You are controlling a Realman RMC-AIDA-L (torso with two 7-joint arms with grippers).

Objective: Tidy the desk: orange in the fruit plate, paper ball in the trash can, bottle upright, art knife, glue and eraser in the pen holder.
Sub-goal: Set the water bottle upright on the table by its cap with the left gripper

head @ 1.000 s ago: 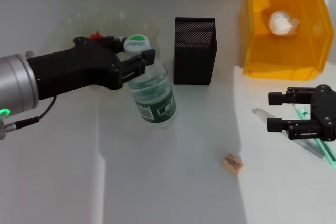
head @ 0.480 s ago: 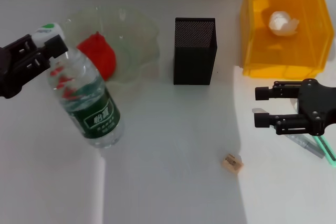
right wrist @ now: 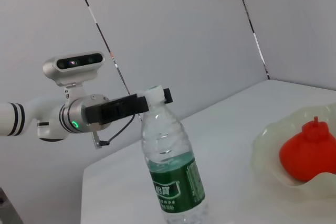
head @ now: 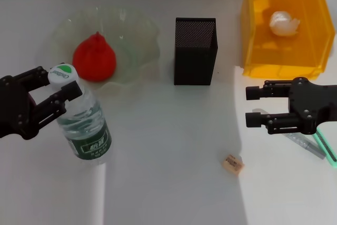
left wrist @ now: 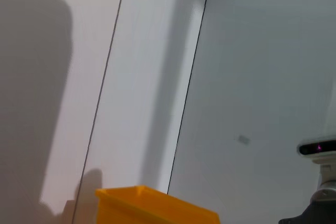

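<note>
Left pincer [head: 55, 94] has the bottle [head: 84, 125] by the neck, fingers closed just under the white cap, and it's swung the thing out from beside the pen holder [head: 195, 51] to the near-left of the tabletop [head: 168, 183]. Half a sec ago the bottle leaned hard; now it stands close to upright, base down on the tabletop by the look of the right wrist view. Judgement: bottle step nearly done, only the let-go left.

Eraser [head: 233, 164] lies nearest, front-centre-right, loose, nothing touching it. Right pincer [head: 251, 107] hovers above and beyond it, jaws spread wide, empty, and it has crept leftward over the last sec. Looks to me like it's lining up for the eraser, though it's not over it yet. Under its wrist a grey and a green slim tool [head: 316, 148] lie at the right edge, prob the knife and glue, can't tell which is which.

Farther back: orange [head: 93, 57] already sits in the fruit plate [head: 142, 35], left rear, just beyond the bottle. Pen holder upright mid-rear. Paper ball [head: 284, 23] already inside the trash can [head: 253, 25], right rear.
</note>
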